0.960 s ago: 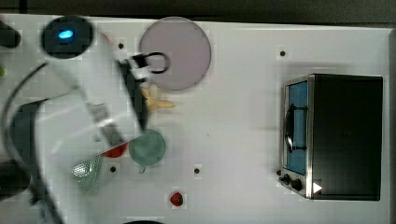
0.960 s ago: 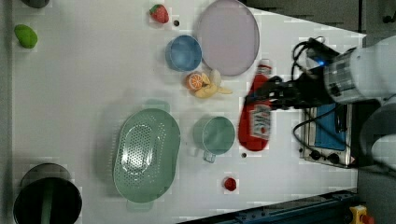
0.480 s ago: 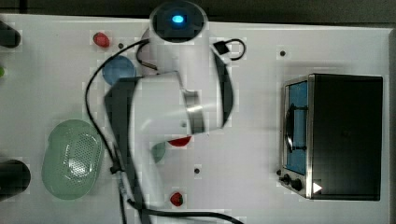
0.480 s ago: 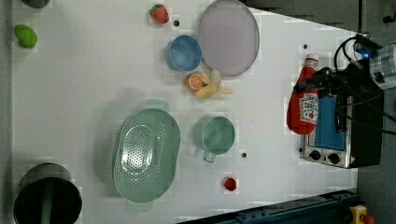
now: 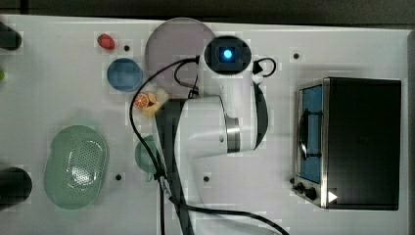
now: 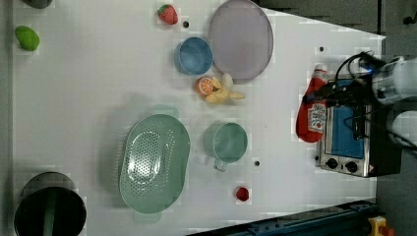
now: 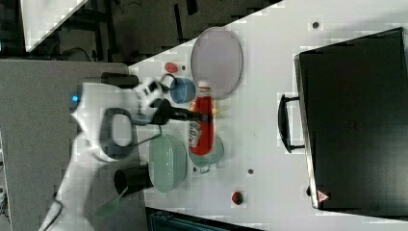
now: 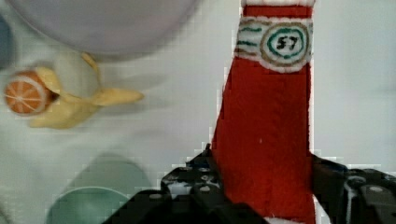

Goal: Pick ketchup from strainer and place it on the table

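The gripper [image 8: 266, 186] is clamped on the ketchup [image 6: 312, 110], a dark finger on each side of the red body, bottle held in the air. The arm [image 5: 210, 129] reaches across the table [image 5: 63, 103] near its far edge, by the lilac plate [image 6: 241, 39]. Half a second ago the arm covered that plate in the top view. One strainer [image 6: 154, 163] lies empty near the table's front edge; two strawberries [image 6: 167, 14] show.

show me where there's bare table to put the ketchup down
The gripper holds the ketchup. Bare table lies between the blue bowl and the green lime, above the strainer in the left view. Crowded: around the plate, fruit and cup.
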